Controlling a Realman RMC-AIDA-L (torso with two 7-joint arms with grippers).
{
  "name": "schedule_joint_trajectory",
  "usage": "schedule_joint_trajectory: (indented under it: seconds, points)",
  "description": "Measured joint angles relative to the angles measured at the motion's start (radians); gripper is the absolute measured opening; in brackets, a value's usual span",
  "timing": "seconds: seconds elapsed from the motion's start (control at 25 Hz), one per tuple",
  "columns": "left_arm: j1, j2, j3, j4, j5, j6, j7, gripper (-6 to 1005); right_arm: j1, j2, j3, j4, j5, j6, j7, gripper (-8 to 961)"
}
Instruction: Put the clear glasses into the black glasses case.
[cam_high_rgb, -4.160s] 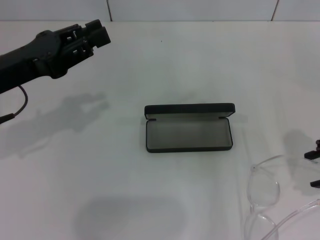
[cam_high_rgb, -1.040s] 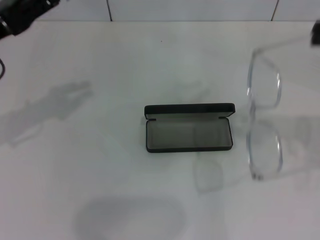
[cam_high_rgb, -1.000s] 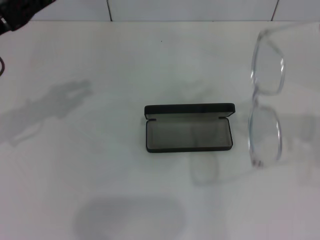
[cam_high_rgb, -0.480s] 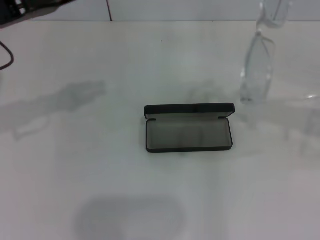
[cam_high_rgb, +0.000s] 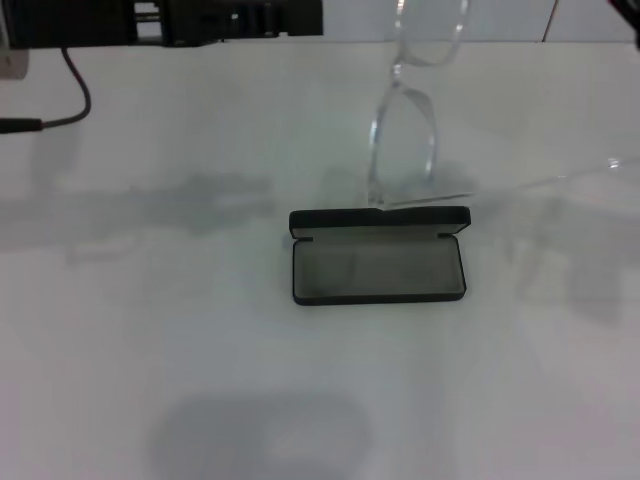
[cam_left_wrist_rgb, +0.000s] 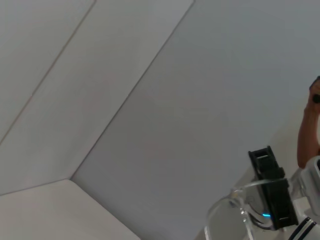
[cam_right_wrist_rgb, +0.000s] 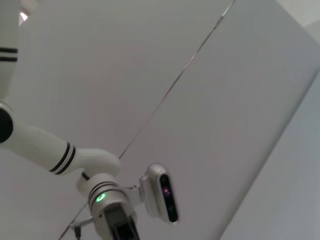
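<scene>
The clear glasses (cam_high_rgb: 405, 120) hang in the air above the table (cam_high_rgb: 200, 350), turned on end so one lens sits over the other. In the head view the lower lens comes down close to the back edge of the black glasses case (cam_high_rgb: 378, 256), and one thin temple arm stretches off toward the right edge of the picture. The top lens runs out of the picture at the upper edge.

The case lies open and flat near the middle of the table, with its lid standing up along the far side and its grey lining bare. The glasses are not in it.

The left gripper (cam_high_rgb: 262, 17) reaches in level along the top edge of the head view, from the left, its tip a little to the left of the glasses and apart from them. Its fingers are partly apart.

Only a dark corner at the top right of the head view may belong to the right arm. The left wrist view shows a gripper (cam_left_wrist_rgb: 272, 192), beyond a curved piece of the clear frame (cam_left_wrist_rgb: 235, 200), but its grip cannot be made out.
</scene>
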Motion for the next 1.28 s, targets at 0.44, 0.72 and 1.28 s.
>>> schedule_joint_trajectory:
  seconds: [0.44,0.72,1.28]
  points:
    - [-0.052,0.000,0.001,0.009,0.102,-0.001,-0.044,523,0.029,0.001,-0.055,0.012,0.007,0.065,-0.072,54]
    - [-0.067,0.008,-0.003,0.010,0.106,-0.003,-0.048,521,0.044,0.002,-0.058,0.034,0.007,0.085,-0.095,57]
    - [-0.102,0.002,-0.001,0.038,0.141,-0.002,-0.075,519,0.113,0.002,-0.107,0.145,0.017,0.129,-0.192,64]
